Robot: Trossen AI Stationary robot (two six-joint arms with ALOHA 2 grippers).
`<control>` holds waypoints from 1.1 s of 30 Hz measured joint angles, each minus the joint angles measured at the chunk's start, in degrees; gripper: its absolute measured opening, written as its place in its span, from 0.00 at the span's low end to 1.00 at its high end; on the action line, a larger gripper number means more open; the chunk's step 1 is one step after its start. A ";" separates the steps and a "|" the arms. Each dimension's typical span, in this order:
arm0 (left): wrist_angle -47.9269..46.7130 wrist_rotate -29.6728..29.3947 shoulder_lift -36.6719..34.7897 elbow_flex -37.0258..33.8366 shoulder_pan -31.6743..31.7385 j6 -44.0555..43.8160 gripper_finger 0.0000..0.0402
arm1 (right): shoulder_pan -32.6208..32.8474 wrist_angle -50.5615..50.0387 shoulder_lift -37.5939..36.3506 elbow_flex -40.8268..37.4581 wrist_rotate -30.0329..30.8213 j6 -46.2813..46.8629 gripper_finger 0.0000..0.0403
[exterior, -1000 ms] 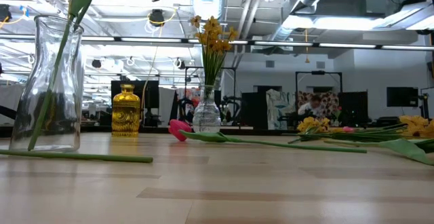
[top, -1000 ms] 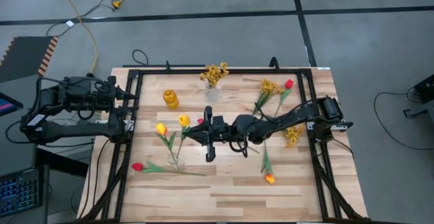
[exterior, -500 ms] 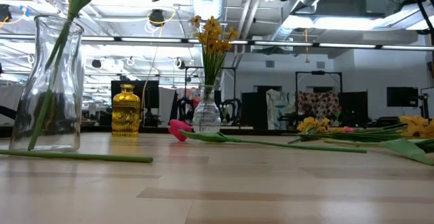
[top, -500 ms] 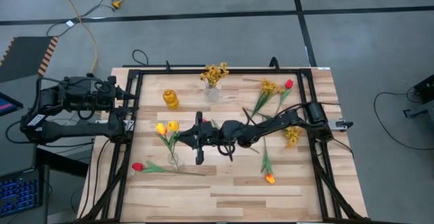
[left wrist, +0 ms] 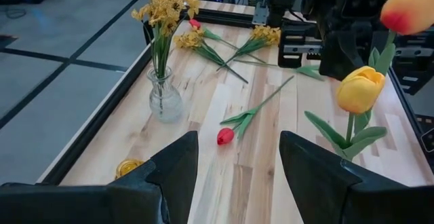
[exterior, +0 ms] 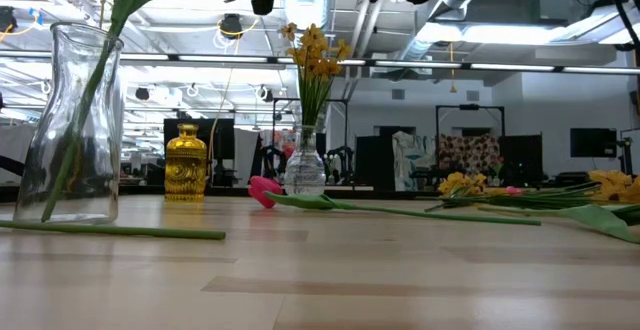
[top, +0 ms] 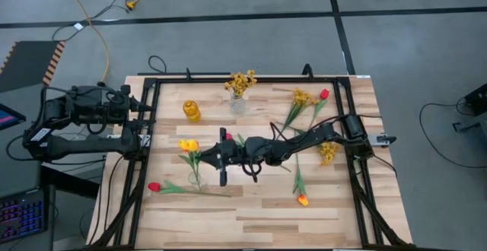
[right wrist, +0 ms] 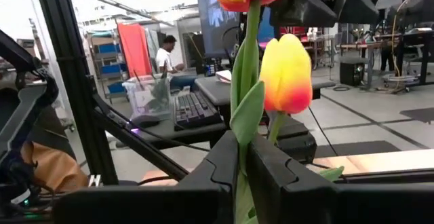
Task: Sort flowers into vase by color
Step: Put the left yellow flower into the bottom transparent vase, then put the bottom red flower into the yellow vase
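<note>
**Right gripper holds a yellow-orange tulip over the clear vase**

The right gripper [top: 204, 157] reaches toward 9 o'clock across the table's [top: 266, 213] middle, its fingers [right wrist: 268, 176] pinched tight on the stem of a yellow-orange tulip [top: 192, 145] above the clear vase [top: 196, 179], where a second tulip [right wrist: 285, 73] already stands. A red tulip [top: 154, 186] lies just at 9 o'clock of that vase. Mustard-yellow sprays [top: 240, 82] fill the small vase [top: 238, 104] at 12 o'clock. The left gripper [left wrist: 237, 173] waits with its fingers spread and empty at the table's 9 o'clock edge.
</note>
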 joint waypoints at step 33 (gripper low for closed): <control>-4.84 7.81 0.80 0.00 -0.02 -6.93 0.48 | -1.42 -18.04 -4.97 -0.04 0.00 1.96 0.58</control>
